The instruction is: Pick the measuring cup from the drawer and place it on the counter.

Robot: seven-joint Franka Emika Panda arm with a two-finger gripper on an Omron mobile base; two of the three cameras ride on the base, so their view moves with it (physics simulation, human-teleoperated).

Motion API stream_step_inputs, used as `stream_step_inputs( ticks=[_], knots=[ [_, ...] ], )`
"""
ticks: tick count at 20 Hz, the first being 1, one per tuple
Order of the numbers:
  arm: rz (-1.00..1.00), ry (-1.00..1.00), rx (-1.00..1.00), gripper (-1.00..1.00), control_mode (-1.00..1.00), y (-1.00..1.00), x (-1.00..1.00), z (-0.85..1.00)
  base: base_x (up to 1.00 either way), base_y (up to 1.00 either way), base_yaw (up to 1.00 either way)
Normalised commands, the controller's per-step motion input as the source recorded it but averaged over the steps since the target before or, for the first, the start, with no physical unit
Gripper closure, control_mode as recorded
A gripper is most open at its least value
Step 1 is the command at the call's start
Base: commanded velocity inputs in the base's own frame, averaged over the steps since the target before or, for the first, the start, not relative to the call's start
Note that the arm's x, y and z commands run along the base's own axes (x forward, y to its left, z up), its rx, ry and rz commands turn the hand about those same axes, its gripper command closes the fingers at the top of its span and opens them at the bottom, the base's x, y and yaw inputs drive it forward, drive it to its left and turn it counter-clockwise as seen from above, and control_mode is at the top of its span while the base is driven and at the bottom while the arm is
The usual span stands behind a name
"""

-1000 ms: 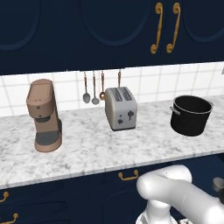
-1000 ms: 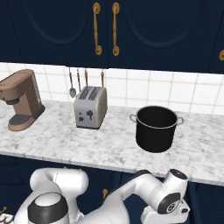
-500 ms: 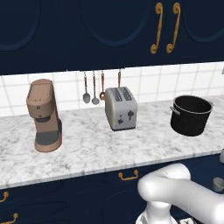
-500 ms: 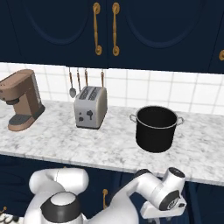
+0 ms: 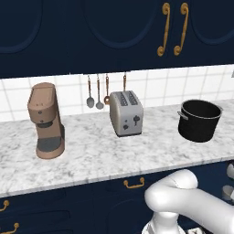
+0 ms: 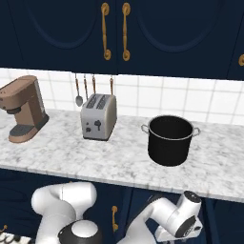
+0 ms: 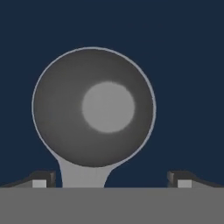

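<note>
Looking straight down into the measuring cup, grey bowl holding nothing, on the drawer's navy floor; the gripper hangs over it, fingers wide apart.

My two base cameras sit behind the arm and look forward and down at the long white-and-grey speckled marble counter, the left one from about 7 o'clock, the right from about 5. Both share the silver two-slot toaster and black round pot. My hand camera hangs close above a round grey metal measuring cup, facing straight into its bowl.
</note>
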Motion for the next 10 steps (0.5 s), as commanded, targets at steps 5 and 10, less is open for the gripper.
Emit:
stream_step_inputs(
  ticks=[5, 10],
  knots=[
    [-0.01, 0.00, 0.00, -1.00, -1.00, -0.44, 0.00, -0.08, 0.00, 0.00, 0.00],
    [0.00, 0.00, 0.00, -1.00, -1.00, -0.20, -0.03, -0.13, 0.00, 0.00, 0.00]
  ],
)
